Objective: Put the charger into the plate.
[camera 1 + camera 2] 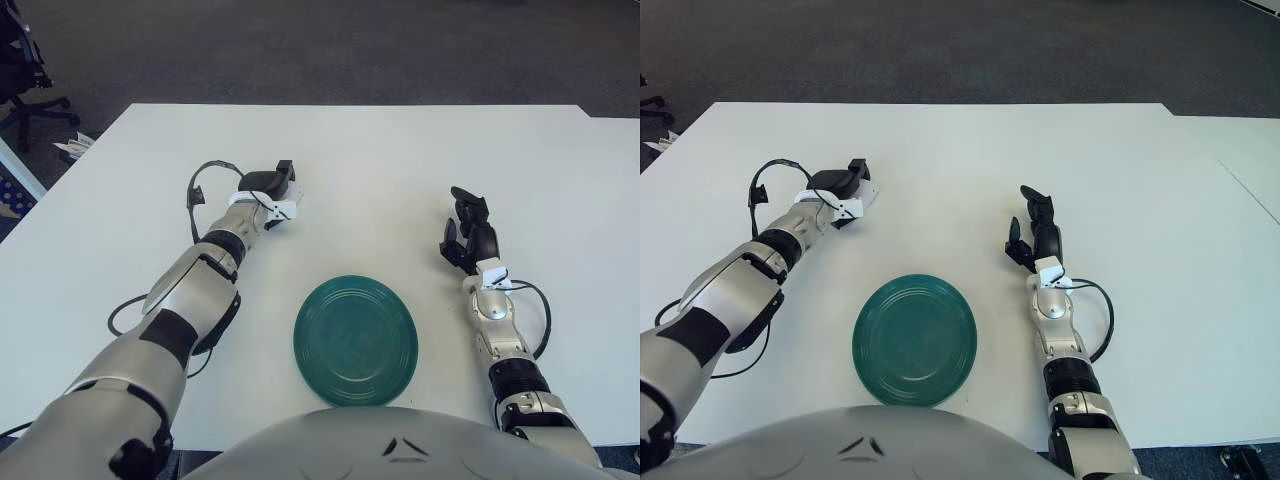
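Charger [291, 209], small and white, sits on the white surface [380, 160] between the curled dark fingers of the left hand [268, 186], which close around it from the side, well up and to the left of the plate. Green plate [356, 340] lies near the front edge, between the two arms. Right hand [468, 234] shows to the right of the plate, fingers loosely spread and holding nothing.
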Controlling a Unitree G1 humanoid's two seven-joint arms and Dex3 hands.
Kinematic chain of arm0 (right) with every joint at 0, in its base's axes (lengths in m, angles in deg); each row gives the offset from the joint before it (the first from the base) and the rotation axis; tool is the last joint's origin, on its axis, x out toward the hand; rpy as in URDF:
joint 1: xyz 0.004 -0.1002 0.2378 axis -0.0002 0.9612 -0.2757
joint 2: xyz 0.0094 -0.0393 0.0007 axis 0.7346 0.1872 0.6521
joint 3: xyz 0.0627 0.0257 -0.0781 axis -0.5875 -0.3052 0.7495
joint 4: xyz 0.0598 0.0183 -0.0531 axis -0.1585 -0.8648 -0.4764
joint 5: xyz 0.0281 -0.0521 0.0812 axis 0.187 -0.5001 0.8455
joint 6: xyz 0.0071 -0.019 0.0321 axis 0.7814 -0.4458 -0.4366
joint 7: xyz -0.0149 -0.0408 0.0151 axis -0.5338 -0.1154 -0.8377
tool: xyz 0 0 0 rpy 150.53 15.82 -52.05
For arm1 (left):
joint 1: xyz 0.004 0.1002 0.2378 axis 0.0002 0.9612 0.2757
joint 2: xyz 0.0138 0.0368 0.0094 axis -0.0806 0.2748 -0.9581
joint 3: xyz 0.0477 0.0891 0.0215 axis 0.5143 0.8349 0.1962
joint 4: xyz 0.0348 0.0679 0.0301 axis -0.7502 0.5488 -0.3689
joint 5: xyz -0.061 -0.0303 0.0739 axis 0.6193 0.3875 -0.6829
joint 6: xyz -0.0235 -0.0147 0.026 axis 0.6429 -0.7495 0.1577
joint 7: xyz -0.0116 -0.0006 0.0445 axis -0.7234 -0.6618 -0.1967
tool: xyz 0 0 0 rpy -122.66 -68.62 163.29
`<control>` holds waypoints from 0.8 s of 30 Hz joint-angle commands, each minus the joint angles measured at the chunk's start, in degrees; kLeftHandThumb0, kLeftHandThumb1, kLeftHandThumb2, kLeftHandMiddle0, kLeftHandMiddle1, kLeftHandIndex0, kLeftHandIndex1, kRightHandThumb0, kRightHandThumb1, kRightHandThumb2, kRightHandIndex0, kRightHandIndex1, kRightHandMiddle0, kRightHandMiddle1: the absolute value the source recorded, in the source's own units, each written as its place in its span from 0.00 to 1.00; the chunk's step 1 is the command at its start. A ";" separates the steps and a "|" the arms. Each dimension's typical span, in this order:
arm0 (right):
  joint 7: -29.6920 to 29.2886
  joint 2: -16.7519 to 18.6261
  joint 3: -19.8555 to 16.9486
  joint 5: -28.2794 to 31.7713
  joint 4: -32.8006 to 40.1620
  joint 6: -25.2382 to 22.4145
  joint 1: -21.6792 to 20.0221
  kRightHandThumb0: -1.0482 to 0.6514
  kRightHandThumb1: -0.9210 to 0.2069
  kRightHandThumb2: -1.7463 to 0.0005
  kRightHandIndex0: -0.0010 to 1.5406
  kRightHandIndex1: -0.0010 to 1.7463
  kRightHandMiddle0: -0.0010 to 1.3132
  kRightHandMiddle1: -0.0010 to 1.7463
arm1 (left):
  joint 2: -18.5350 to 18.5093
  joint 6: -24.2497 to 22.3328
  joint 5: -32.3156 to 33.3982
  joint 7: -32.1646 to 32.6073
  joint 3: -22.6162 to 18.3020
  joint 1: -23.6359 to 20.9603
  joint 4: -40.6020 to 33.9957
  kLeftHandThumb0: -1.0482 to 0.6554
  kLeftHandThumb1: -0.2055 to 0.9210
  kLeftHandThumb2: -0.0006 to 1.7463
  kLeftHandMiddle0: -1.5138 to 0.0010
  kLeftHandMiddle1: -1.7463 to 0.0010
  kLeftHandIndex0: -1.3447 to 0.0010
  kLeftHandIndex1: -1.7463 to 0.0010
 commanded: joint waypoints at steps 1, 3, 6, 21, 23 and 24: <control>-0.96 -0.09 -0.22 -1.75 -6.59 0.84 10.09 0.20 0.00 0.46 0.21 0.01 0.00 0.43 | 0.70 0.12 0.69 -3.46 -0.55 4.08 2.27 0.62 0.18 0.96 0.44 0.03 0.51 0.00; -1.30 -0.07 -0.18 -1.96 -6.70 1.06 10.12 0.20 0.00 0.46 0.22 0.01 0.00 0.44 | 0.68 0.27 0.77 -2.94 -0.87 4.18 2.23 0.62 0.19 0.95 0.46 0.02 0.52 0.00; -1.63 -0.09 -0.18 -2.07 -6.88 1.38 10.12 0.20 0.00 0.47 0.22 0.01 0.00 0.44 | 0.67 0.70 1.06 -1.87 -1.45 4.10 2.06 0.62 0.20 0.94 0.47 0.02 0.53 0.00; -2.03 -0.27 -0.23 -1.78 -8.04 1.40 9.96 0.20 0.00 0.47 0.23 0.01 0.00 0.45 | -0.85 4.79 3.76 1.10 -4.84 -0.28 -0.88 0.62 0.29 0.89 0.51 0.01 0.59 0.00; -2.09 -0.22 -0.23 -1.77 -8.29 1.48 9.92 0.20 0.00 0.47 0.24 0.02 0.00 0.45 | -1.46 6.24 4.47 0.91 -5.58 -1.14 -1.97 0.62 0.29 0.89 0.51 0.01 0.59 0.00; -2.11 -0.19 -0.23 -1.77 -8.30 1.53 9.99 0.20 0.00 0.47 0.24 0.02 0.00 0.46 | -1.68 6.81 4.67 0.91 -5.82 -1.33 -2.37 0.62 0.29 0.88 0.52 0.01 0.59 0.00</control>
